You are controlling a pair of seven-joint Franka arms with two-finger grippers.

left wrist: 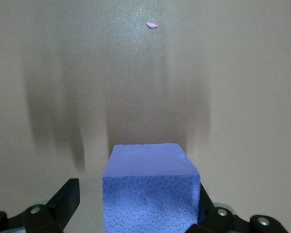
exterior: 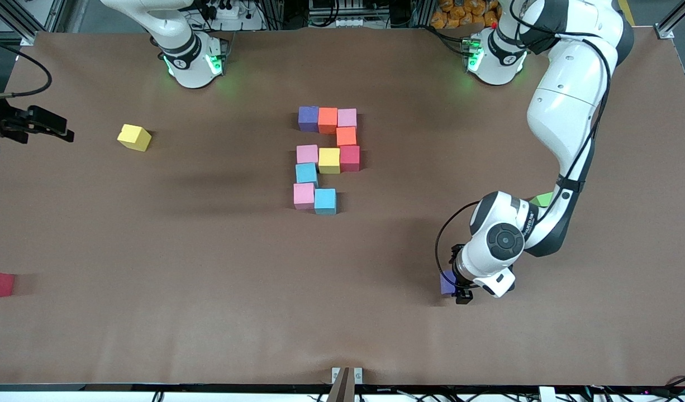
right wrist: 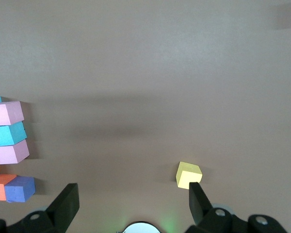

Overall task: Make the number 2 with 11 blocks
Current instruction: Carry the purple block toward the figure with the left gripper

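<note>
Purple block (left wrist: 150, 191), matte and pebbled, sits amid bare table (exterior: 208, 312) between the wide left gripper (exterior: 457, 287); the right gripper (right wrist: 131, 204) waits, wide.

I find almost nothing to read. My left arm (exterior: 535, 220) carries a line of light lettering on a dark band at its wrist, too small for me to make out. The blocks (exterior: 326, 159) and table (exterior: 208, 279) bear no writing.
</note>
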